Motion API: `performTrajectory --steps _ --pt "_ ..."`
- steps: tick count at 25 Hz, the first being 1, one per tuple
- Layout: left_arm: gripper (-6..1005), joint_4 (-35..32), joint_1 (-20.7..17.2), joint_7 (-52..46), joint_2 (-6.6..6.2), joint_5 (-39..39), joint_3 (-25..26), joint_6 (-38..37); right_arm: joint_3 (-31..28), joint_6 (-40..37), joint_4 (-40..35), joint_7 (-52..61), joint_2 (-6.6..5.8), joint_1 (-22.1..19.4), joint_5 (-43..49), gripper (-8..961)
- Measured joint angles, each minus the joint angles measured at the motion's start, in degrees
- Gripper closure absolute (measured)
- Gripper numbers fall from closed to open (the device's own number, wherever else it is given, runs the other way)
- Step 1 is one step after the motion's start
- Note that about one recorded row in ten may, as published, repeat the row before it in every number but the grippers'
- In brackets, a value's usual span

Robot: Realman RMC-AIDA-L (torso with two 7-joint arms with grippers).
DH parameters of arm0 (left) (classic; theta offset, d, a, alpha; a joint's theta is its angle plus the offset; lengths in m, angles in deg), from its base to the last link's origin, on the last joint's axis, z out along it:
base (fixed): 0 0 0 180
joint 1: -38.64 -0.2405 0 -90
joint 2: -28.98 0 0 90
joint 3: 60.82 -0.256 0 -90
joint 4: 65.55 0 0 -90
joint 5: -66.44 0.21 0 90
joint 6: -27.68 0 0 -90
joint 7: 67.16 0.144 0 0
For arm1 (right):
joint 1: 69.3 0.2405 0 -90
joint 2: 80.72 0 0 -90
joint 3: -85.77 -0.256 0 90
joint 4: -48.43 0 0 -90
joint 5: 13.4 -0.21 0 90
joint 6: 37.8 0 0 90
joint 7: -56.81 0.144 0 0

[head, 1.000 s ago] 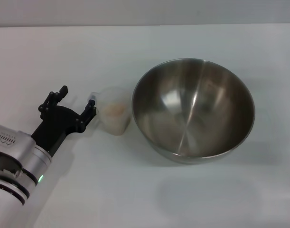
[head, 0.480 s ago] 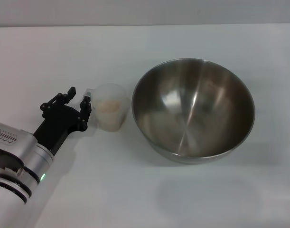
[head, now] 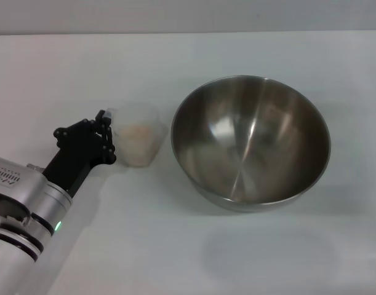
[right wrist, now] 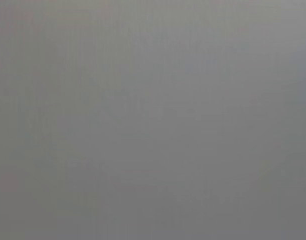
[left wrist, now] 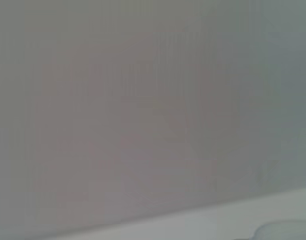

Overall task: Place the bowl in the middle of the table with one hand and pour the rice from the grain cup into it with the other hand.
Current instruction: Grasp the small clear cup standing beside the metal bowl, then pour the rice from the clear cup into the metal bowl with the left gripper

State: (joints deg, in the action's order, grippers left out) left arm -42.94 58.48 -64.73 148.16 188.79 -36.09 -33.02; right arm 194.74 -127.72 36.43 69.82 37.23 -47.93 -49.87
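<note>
The large steel bowl (head: 250, 140) stands right of centre on the white table (head: 175, 246), and I see nothing inside it. The small translucent grain cup (head: 137, 142) stands just to its left, with pale rice (head: 136, 134) inside. My left gripper (head: 105, 136) is at the cup's left side, where the handle is, with its black fingers drawn together on it. The left wrist view shows a grey blur with a strip of white table and part of a pale, rounded thing along the bottom. My right gripper is out of the head view, and its wrist view shows plain grey.
The table's far edge (head: 188, 33) runs along the top of the head view. My left arm (head: 24, 209) comes in from the lower left corner. Bare white tabletop lies in front of the bowl and cup.
My left gripper stayed beside the cup and its fingers went from wide open to drawn together at the handle. The cup shifted slightly left. The bowl did not move.
</note>
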Motion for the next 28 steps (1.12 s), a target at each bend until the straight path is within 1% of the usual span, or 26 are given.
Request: performTrajectory --steps 3,4,5,6,7,8,10,12,13,14,15,19,20,21,23,24,25,28 --pt "977 0.30 -0.09 2.05 0.00 -0.01 0.60 -5.33 0.01 0.00 0.02 0.00 0.00 0.13 0.00 461" --pt "976 0.30 -0.09 2.05 0.00 -0.01 0.60 -5.33 0.00 0.00 0.03 0.00 0.00 0.21 0.00 461" --pt "975 0.36 0.09 3.65 0.00 -0.02 0.81 -7.50 0.00 0.00 0.03 0.00 0.00 0.21 0.00 461" --pt "974 0.36 0.09 3.65 0.00 -0.02 0.81 -7.50 0.00 0.00 0.04 0.00 -0.01 0.27 0.00 461" --pt "973 0.49 0.29 5.25 0.00 -0.03 0.86 -9.50 0.00 0.00 0.04 0.00 -0.02 0.30 0.00 461" --pt "972 0.93 0.79 8.66 0.00 0.01 0.86 -12.71 0.00 0.00 0.05 0.00 -0.04 0.31 0.00 461" --pt "970 1.89 2.15 16.14 0.00 0.60 0.70 -16.42 0.00 0.00 0.05 0.00 -0.05 0.35 0.00 461" --pt "968 2.30 2.93 20.67 0.00 1.28 0.53 -17.56 0.00 0.00 0.05 0.00 -0.11 0.43 0.01 461" --pt "967 2.86 3.76 25.97 0.00 2.26 0.38 -18.23 0.00 0.00 0.04 0.00 -0.15 0.48 0.02 461" --pt "966 3.62 4.75 32.50 0.00 3.89 0.31 -18.15 0.00 0.00 0.02 0.00 -0.19 0.53 0.02 461" --pt "965 3.62 4.75 32.50 0.00 3.89 0.31 -18.15 0.00 0.00 0.00 0.00 -0.21 0.54 0.03 461" --pt "961 5.67 6.78 45.81 0.00 6.67 0.01 -15.77 -0.01 -0.29 -0.33 0.00 -0.27 0.67 0.45 461" --pt "959 5.67 6.78 45.81 0.00 6.67 0.01 -15.77 -0.01 -0.29 -0.33 0.00 -0.27 0.67 0.45 461" --pt "958 6.73 7.63 53.30 0.00 7.76 -0.34 -13.68 -0.01 -0.44 -0.35 0.00 -0.27 0.69 0.63 461" --pt "956 7.10 8.09 57.58 0.00 8.62 -0.45 -12.28 -0.02 -0.67 -0.36 0.00 -0.27 0.83 0.85 461" --pt "955 7.32 8.55 62.89 0.00 9.86 -0.47 -10.84 0.00 -0.76 -0.37 0.00 -0.29 1.02 0.90 461" --pt "954 7.32 8.55 62.89 0.00 9.86 -0.47 -10.84 0.00 -0.77 -0.38 0.00 -0.32 1.09 0.90 461" --pt "951 7.79 8.75 70.04 0.00 10.98 -0.48 -10.15 0.00 -0.78 -0.38 0.00 -0.37 1.21 0.91 461"
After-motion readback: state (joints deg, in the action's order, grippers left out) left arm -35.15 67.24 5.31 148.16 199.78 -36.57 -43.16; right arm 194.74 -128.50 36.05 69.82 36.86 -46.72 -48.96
